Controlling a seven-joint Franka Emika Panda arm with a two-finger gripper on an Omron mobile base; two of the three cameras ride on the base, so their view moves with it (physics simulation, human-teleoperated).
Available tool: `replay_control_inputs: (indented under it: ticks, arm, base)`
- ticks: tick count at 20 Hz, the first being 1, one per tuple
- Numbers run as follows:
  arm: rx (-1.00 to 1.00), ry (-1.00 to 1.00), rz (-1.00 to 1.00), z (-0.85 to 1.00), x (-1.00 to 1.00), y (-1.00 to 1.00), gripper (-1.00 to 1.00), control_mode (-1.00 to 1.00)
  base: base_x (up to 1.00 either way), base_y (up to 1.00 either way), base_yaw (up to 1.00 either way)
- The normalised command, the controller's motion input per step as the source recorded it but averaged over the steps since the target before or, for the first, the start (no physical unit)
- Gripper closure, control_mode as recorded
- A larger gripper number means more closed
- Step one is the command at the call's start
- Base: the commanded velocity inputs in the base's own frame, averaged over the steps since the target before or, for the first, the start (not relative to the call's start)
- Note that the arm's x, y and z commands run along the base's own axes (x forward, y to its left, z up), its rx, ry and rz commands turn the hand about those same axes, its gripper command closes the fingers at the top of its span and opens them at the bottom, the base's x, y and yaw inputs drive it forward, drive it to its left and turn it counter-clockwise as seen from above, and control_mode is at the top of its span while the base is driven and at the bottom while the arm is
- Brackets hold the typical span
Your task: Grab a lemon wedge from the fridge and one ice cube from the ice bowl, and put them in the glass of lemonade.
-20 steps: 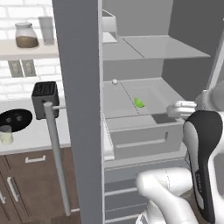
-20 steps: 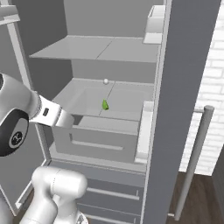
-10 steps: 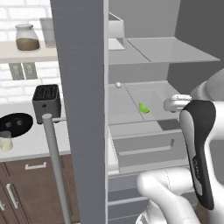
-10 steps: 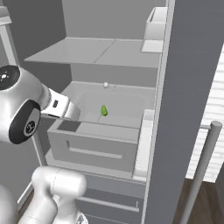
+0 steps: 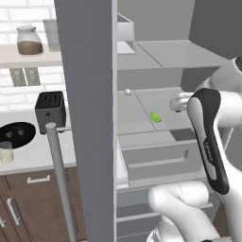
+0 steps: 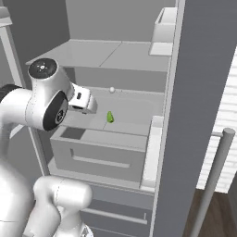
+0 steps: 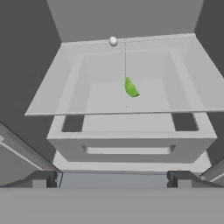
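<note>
The fridge (image 5: 90, 94) stands open, its grey door edge-on in the left base view with one pale bar handle (image 5: 59, 179) in front of it. Inside, one lemon wedge (image 5: 155, 116) lies on the middle shelf (image 5: 142, 101), near the centre of the shelf and set back from its front edge; the hand view places it (image 7: 131, 87) just right of the shelf's centre line. One small white ball (image 7: 113, 41) sits at the shelf's rear edge, well apart from the wedge. One upper shelf (image 6: 102, 53) overhangs the middle shelf, leaving an open slot between the two. Below the front edge, one drawer (image 7: 131, 140) projects forward. The gripper (image 6: 85, 102) hovers at the left front of the middle shelf as seen in the right base view, clear of the wedge; its jaws are spread fully apart and hold nothing. On the worktop (image 5: 52, 151) to the left of the fridge stand one toaster (image 5: 50, 111), one ice bowl (image 5: 16, 134) beside it, and one glass of lemonade (image 5: 5, 152) at the bowl's near side. One brown-filled jar (image 5: 28, 40) rests on the wall shelf above.
</note>
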Motion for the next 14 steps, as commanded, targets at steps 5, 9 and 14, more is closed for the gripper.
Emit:
replay_control_inputs:
  ticks: [5,9,14]
  arm:
    - [0.00,0.07,0.22,-0.59,0.69,-0.11,-1.00,-1.00]
    - [0.00,0.09,0.15,-0.62,1.00,-0.14,-1.00,-1.00]
    - [-0.04,0.14,0.04,-0.56,0.95,-0.01,-1.00,-1.00]
  base:
    - [0.00,0.00,0.00]
    - [0.00,0.00,0.00]
    - [0.00,0.00,0.00]
